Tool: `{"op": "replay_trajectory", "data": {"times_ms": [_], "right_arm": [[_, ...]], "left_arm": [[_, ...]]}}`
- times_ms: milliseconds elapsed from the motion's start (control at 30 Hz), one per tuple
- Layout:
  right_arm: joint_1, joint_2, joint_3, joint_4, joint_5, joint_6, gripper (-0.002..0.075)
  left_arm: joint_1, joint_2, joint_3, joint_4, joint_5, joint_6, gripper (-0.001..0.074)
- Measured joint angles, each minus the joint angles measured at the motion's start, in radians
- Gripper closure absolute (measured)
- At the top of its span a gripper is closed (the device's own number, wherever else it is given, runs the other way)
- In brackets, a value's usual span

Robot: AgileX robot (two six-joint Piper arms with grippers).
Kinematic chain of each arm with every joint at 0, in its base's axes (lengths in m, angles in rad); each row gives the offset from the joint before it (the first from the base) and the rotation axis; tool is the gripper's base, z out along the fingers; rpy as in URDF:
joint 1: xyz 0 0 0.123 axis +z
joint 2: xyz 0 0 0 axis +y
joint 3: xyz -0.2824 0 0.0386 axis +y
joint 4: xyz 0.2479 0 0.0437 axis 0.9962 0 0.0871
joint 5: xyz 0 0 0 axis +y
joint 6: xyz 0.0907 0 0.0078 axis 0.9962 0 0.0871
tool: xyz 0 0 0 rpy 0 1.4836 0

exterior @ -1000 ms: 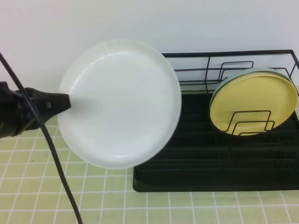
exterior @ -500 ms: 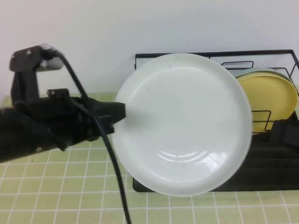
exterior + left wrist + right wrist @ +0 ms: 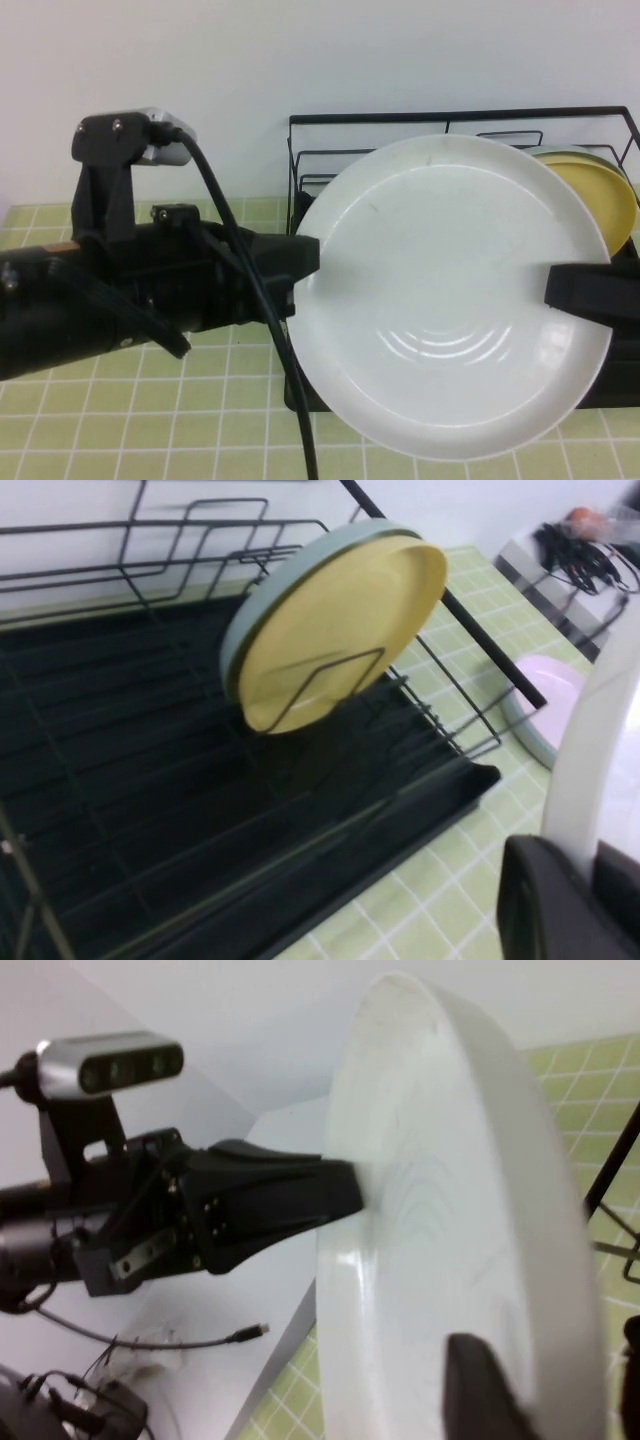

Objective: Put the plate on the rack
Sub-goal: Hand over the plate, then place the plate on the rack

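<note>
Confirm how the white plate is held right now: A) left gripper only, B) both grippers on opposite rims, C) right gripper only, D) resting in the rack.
A: the left gripper clamps one rim of the plate, the right gripper is still closing around the opposite rim, above the rack.

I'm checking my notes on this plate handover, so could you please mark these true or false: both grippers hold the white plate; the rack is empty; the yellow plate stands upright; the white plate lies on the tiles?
1. Both grippers hold the white plate. False: the left gripper grips its left rim and the right gripper is still closing around its right rim.
2. The rack is empty. False: the yellow plate stands in it, with a pale green plate behind.
3. The yellow plate stands upright. True, leaning against a wire divider.
4. The white plate lies on the tiles. False: it is held up in front of the rack.
</note>
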Motion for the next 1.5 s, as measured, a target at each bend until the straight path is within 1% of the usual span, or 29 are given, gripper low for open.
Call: {"op": "replay_trajectory", "data": {"times_ms": [33,100,133,233,333,400,433,500,567,600,667,733,833,933,1000,1100,1167,1200,1267,1333,1400,1433,1500], "right_arm": [[0.000,0.008,0.000,0.004,0.014,-0.013,0.0419],[0.000,0.032,0.000,0.025,0.053,-0.063,0.0539],[0.000,0.045,0.000,0.030,0.060,-0.085,0.0583],[-0.002,0.082,0.000,0.057,0.077,-0.156,0.0605],[-0.004,0.092,0.000,0.059,0.072,-0.223,0.0608],[-0.002,0.092,0.000,0.059,0.076,-0.307,0.0618],[-0.002,0.092,0.000,0.059,0.078,-0.341,0.0622],[0.000,0.092,-0.002,0.059,0.070,-0.406,0.0624],[0.000,0.092,-0.004,0.059,0.036,-0.456,0.0624],[0.000,0.091,-0.006,0.059,0.013,-0.487,0.0625],[0.000,0.091,-0.020,0.056,-0.027,-0.542,0.0626],[0.000,0.089,-0.044,0.028,-0.077,-0.587,0.0626],[0.000,0.081,-0.097,-0.062,-0.203,-0.624,0.0627],[0.000,0.059,-0.152,-0.198,-0.302,-0.624,0.0627],[0.000,0.044,-0.192,-0.295,-0.352,-0.624,0.0627],[0.000,0.042,-0.247,-0.496,-0.390,-0.624,0.0627],[0.000,0.047,-0.283,-0.613,-0.388,-0.630,0.0627],[0.000,0.055,-0.299,-0.661,-0.391,-0.642,0.0627],[0.000,0.080,-0.325,-0.726,-0.407,-0.684,0.0627],[0.000,0.109,-0.349,-0.770,-0.413,-0.714,0.0627],[0.000,0.140,-0.379,-0.781,-0.391,-0.753,0.0628],[0.002,0.155,-0.394,-0.783,-0.375,-0.773,0.0628],[0.009,0.187,-0.422,-0.807,-0.340,-0.818,0.0628]], "left_arm": [[0.000,0.000,0.000,-0.011,0.011,0.012,0.0733],[0.000,0.000,0.000,-0.065,0.039,0.067,0.0731],[0.000,0.000,0.000,-0.087,0.046,0.105,0.0729],[0.004,-0.002,0.000,-0.157,0.066,0.169,0.0722],[0.006,-0.002,0.000,-0.176,0.085,0.178,0.0688],[0.003,-0.002,0.000,-0.197,0.124,0.178,0.0610],[0.002,-0.002,0.000,-0.200,0.134,0.178,0.0551],[0.002,-0.002,0.000,-0.226,0.139,0.178,0.0407],[0.001,-0.002,0.000,-0.257,0.144,0.178,0.0288],[0.001,-0.002,0.000,-0.273,0.144,0.178,0.0240],[0.001,-0.002,0.000,-0.297,0.144,0.178,0.0195],[0.001,-0.002,0.000,-0.318,0.142,0.178,0.0182],[0.005,-0.002,0.000,-0.328,0.147,0.178,0.0183],[0.003,-0.005,0.000,-0.322,0.150,0.178,0.0183],[0.003,-0.005,0.000,-0.312,0.137,0.178,0.0184],[0.003,-0.005,0.000,-0.275,0.111,0.178,0.0216],[0.003,-0.005,0.000,-0.225,0.104,0.178,0.0276],[0.003,-0.005,0.000,-0.191,0.104,0.171,0.0320],[0.003,-0.005,0.000,-0.122,0.101,0.148,0.0421],[0.003,-0.005,0.000,-0.064,0.098,0.124,0.0556],[0.003,-0.005,0.000,-0.034,0.098,0.117,0.0652],[0.003,-0.005,0.000,-0.023,0.098,0.105,0.0682],[0.003,-0.005,0.000,-0.002,0.098,0.083,0.0713]]}}
